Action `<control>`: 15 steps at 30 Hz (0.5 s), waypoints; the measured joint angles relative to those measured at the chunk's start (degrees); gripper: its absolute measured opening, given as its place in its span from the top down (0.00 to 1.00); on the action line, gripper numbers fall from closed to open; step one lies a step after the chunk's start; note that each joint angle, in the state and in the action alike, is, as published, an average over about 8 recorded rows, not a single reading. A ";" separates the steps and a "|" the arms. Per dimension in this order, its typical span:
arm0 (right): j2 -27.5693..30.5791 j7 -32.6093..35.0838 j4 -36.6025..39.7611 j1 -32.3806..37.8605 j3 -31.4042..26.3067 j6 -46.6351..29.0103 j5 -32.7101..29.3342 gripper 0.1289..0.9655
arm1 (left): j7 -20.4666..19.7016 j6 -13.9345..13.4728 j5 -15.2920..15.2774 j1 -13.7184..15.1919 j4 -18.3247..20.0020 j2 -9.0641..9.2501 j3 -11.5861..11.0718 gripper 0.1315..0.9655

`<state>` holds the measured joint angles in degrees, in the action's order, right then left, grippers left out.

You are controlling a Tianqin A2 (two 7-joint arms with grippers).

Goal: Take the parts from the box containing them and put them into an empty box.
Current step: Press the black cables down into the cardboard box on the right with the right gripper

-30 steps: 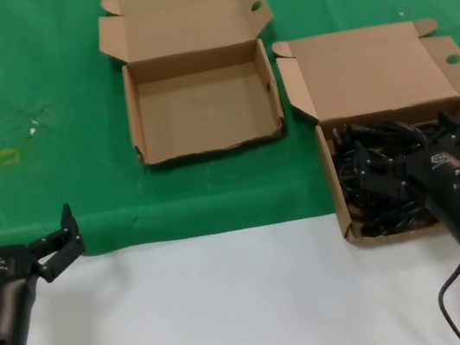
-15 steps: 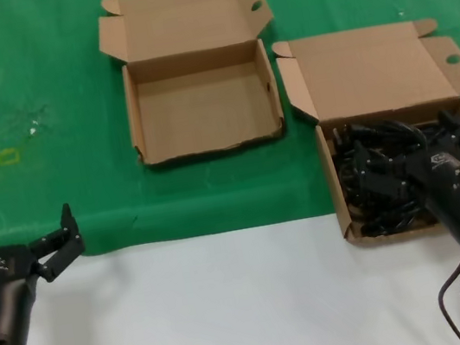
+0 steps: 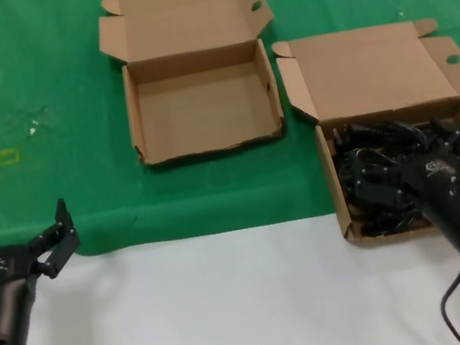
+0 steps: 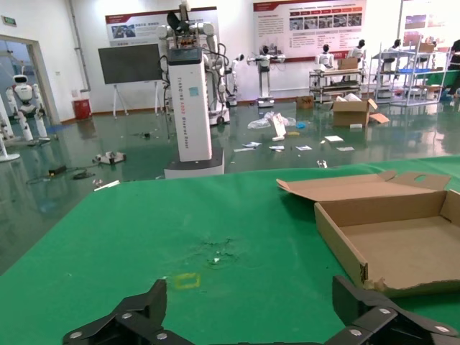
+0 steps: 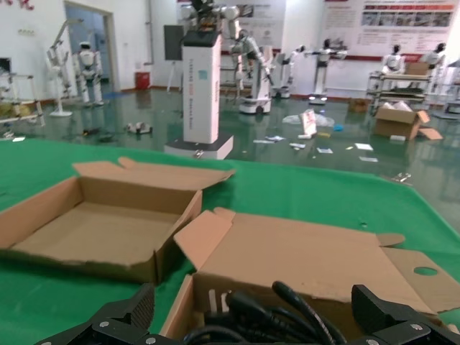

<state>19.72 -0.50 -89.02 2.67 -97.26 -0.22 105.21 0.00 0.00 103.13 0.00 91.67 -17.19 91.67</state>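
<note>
Two cardboard boxes, empty box [image 3: 202,107], full box [image 3: 387,112] (uncountable tangled cords [image 3: 379,175]), two end effectors [image 3: 21,236] [image 3: 417,162]

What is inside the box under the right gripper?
The box containing them holds tangled black parts filling its tray. The right gripper, fingers open, hovers above and hides some cords from view; the tray floor beneath them is hidden.

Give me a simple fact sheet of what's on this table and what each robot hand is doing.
Surface: green cloth
Full box: holds black cords
Empty box: open, nothing inside, to the left of the full box
Right gripper: open, above the cords
Left gripper: open, idle at the near left, holding nothing
</note>
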 joint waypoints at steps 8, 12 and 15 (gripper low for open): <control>11.37 -2.49 -1.01 2.17 -8.80 1.88 5.18 0.00 | 0.00 0.00 0.00 0.00 0.00 0.00 0.00 0.26; 19.79 -6.60 -1.64 5.31 -13.59 -0.75 6.13 0.00 | 0.00 0.00 -0.01 0.00 0.00 0.00 0.00 0.36; 26.57 -10.99 -1.64 9.08 -17.00 -5.68 5.49 0.00 | 0.00 0.00 -0.01 0.00 0.00 0.00 0.00 0.45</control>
<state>46.28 -11.50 -90.66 11.76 -114.26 -5.90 110.69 0.00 0.00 103.12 0.00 91.67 -17.19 91.67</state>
